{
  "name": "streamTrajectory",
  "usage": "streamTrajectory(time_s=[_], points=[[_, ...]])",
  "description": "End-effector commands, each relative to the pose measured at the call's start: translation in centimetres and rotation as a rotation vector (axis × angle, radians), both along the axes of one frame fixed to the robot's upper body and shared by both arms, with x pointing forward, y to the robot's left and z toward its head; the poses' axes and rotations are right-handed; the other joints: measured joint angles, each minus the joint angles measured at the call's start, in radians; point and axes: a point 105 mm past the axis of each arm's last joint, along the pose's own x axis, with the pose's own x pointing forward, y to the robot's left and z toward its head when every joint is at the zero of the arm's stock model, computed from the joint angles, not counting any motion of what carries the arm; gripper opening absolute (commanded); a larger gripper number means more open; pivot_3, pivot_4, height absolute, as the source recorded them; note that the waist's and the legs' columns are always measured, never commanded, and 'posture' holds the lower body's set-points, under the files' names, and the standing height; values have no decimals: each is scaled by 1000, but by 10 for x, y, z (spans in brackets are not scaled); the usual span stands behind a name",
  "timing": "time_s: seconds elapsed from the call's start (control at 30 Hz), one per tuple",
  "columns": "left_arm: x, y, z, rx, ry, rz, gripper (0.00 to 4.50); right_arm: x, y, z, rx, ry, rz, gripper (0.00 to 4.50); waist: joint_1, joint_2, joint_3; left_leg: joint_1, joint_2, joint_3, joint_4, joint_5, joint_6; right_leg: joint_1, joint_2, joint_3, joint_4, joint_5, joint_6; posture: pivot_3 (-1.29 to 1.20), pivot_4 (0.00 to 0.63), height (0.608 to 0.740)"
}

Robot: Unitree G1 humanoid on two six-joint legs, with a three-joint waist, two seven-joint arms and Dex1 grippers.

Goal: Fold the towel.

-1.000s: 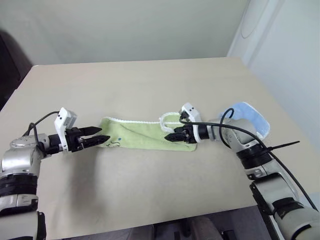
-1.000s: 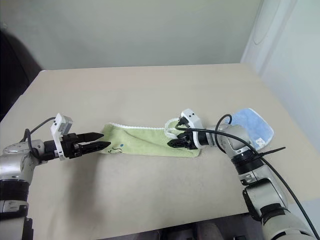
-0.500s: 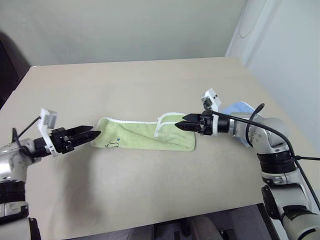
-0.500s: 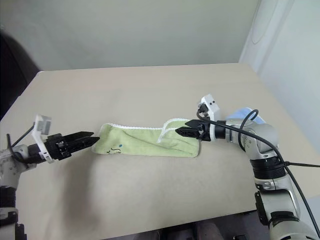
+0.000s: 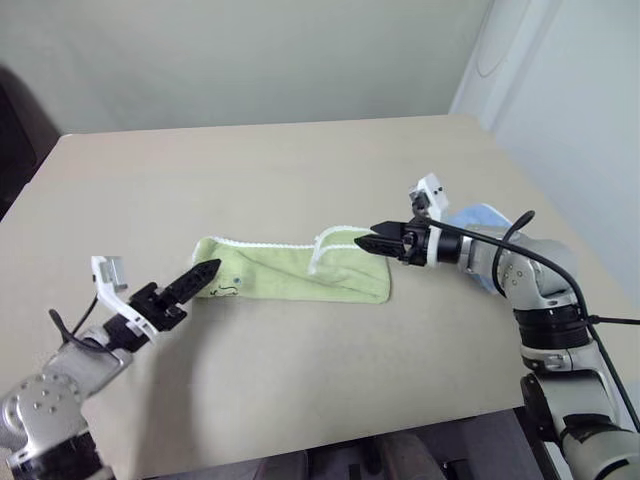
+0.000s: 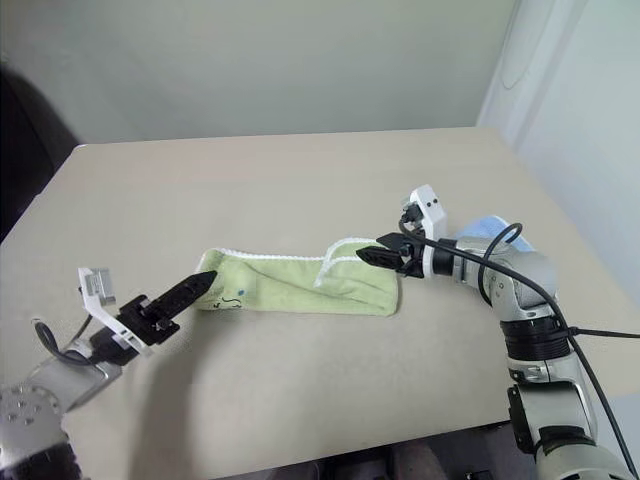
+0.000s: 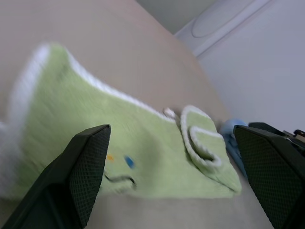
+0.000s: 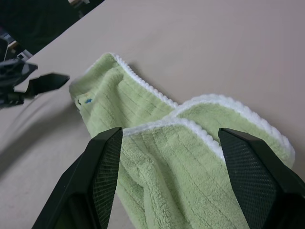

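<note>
Green terry, the towel [image 5: 295, 270] lies as a long narrow strip across the middle of the worktop [image 5: 300, 170], already doubled along its length, with one end nearest the right edge turned back on itself in a loose flap edged in white. We judge the lengthwise fold done and the crosswise folds only begun. Our left end effector [image 5: 205, 272] sits at the towel's other end with its fingers spread wide, holding nothing; our right end effector [image 5: 375, 242] hovers over the flap, fingers apart and empty. A light blue cloth [image 5: 485, 222] lies beside the right edge.
</note>
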Motion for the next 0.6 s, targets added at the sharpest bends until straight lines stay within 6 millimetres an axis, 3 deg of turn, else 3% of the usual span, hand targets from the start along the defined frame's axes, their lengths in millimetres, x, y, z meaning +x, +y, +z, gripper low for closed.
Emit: streamTrajectory(time_s=[0.03,0.23,0.3,0.47,0.6], points=[[-12,5,14,-86,-25,121,4480,2,0,5,5,-37,3,3413,0,0,0,1,0,0,0,0,0,1,0,0,0,0,0,0,150,740],[-26,23,10,-148,64,314,4480,9,3,1,-1,-32,1,3413,-1,1,1,12,2,0,-2,-2,-2,9,2,0,0,-2,2,0,150,740],[-23,30,-3,-100,151,363,4480,11,5,-1,1,-27,4,3413,-1,2,1,13,2,0,-3,-2,-4,10,3,0,0,-3,2,0,150,740],[-6,36,-16,-96,274,389,4480,15,12,-3,9,-24,15,3413,1,3,3,13,2,0,-2,-2,-4,10,3,0,0,-4,2,0,150,740],[13,27,-21,-136,340,342,4480,16,15,-2,18,-26,12,3413,6,3,3,13,2,0,-2,-2,-4,11,3,0,0,-3,1,0,150,740]])
